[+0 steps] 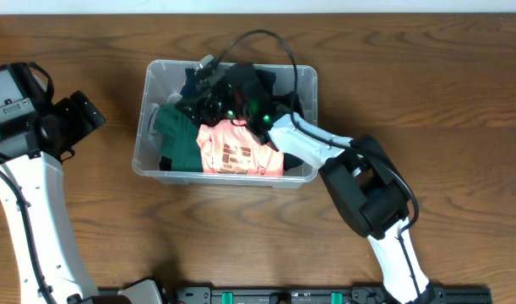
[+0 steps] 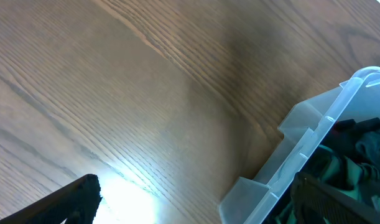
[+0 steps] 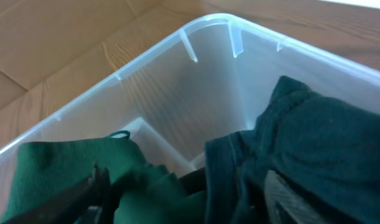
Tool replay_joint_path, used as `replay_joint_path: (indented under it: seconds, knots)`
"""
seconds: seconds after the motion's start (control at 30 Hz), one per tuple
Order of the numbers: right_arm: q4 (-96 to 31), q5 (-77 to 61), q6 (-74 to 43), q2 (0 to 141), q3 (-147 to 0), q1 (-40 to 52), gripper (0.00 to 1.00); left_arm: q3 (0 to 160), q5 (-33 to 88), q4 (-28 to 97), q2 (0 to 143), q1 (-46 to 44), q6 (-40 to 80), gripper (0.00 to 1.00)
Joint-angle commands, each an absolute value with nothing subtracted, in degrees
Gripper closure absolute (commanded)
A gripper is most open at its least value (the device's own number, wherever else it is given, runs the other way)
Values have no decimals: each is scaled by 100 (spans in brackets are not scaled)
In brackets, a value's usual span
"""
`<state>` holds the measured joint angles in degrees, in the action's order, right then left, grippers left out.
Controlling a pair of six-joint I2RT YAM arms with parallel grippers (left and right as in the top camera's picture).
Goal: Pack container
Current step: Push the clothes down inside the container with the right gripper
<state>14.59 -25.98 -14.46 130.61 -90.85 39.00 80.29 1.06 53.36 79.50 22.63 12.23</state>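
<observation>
While the right arm reached in from the near right, the container stood at the middle of the table, closer to the far edge than the near one. It was already crowded: a green garment lay against its left wall, an orange printed shirt along its near wall, and dark clothes were heaped at the back. The right gripper was down among that heap, its fingers spread wide with dark teal cloth bunched between them. A black cable arched over the far rim. The left arm stood by the left edge of the table, close to the container. The left gripper was also spread wide, above bare wood with nothing between its fingers, and a corner of the container was just beside it.
</observation>
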Motion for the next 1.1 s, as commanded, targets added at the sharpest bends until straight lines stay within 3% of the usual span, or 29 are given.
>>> replay_joint_path:
  seconds: [0.0,0.23,0.47,0.57,1.07]
  knots:
    - [1090,-2932,-1584,13491,-8803,3627,30,8058,38,5334,7968,2281,1278,2]
    - [808,-3393,-1706,12285,-8807,3341,26,8058,38,5334,7968,2281,1278,2]
    - [-615,-3079,-690,10527,-8807,2882,12,8058,38,5334,7968,2281,1278,2]
    - [-1286,-2569,-373,9902,-8807,2578,1,8058,38,5334,7968,2281,1278,2]
    - [-4075,-998,-351,7780,-8807,1201,1,8058,38,5334,7968,2281,1278,2]
